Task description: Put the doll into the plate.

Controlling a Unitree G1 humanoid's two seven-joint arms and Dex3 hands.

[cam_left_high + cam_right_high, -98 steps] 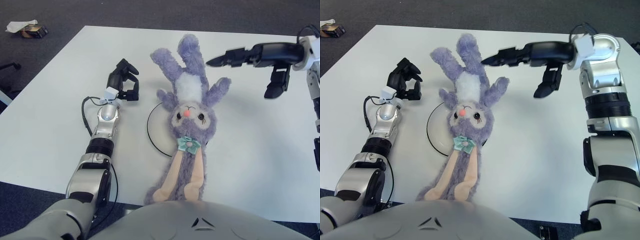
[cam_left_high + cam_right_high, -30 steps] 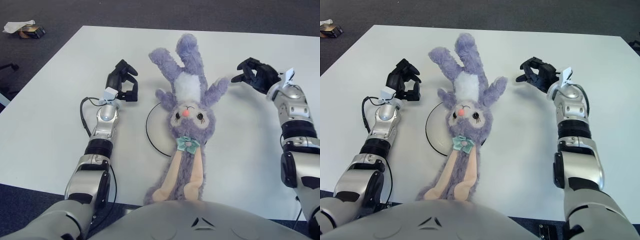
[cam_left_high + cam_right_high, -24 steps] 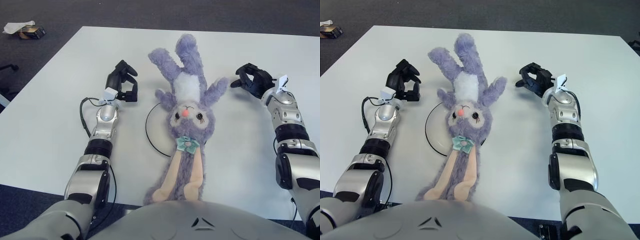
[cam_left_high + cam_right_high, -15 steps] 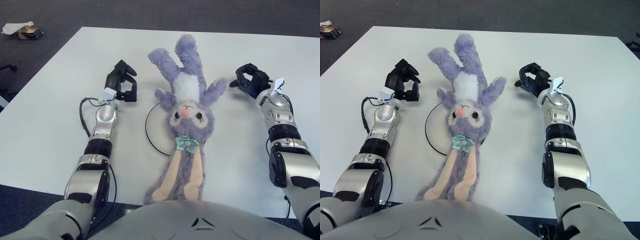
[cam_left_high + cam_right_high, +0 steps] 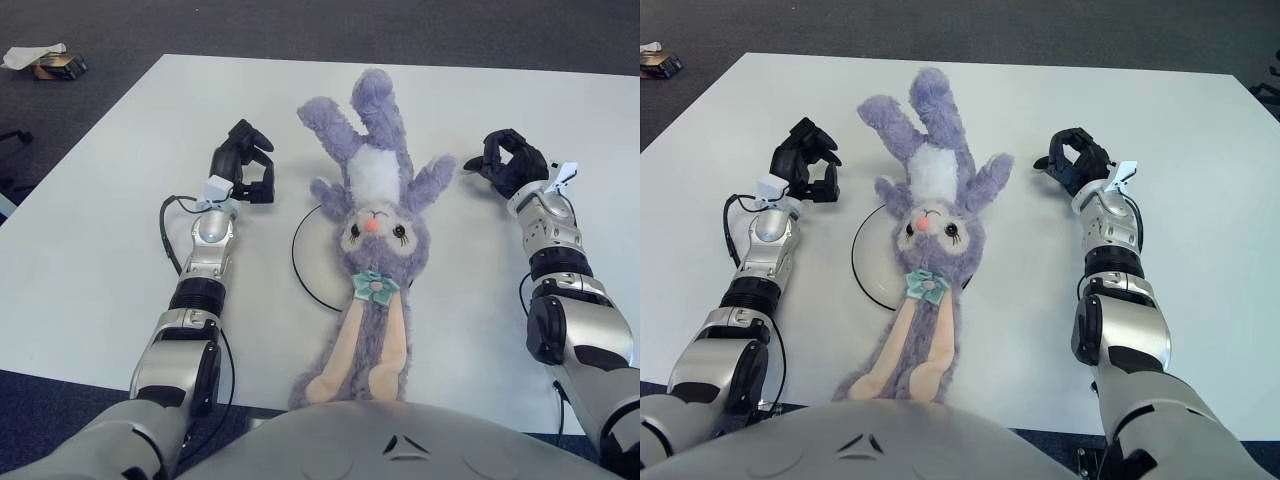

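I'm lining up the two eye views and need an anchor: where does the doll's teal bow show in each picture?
Left eye view: the teal bow sits right of centre, just below the doll's face.
Right eye view: the teal bow sits left of centre, again just under the face.
Shared landmark: the plate, whose dark rim curves out from under the doll on the robot's left in both views.
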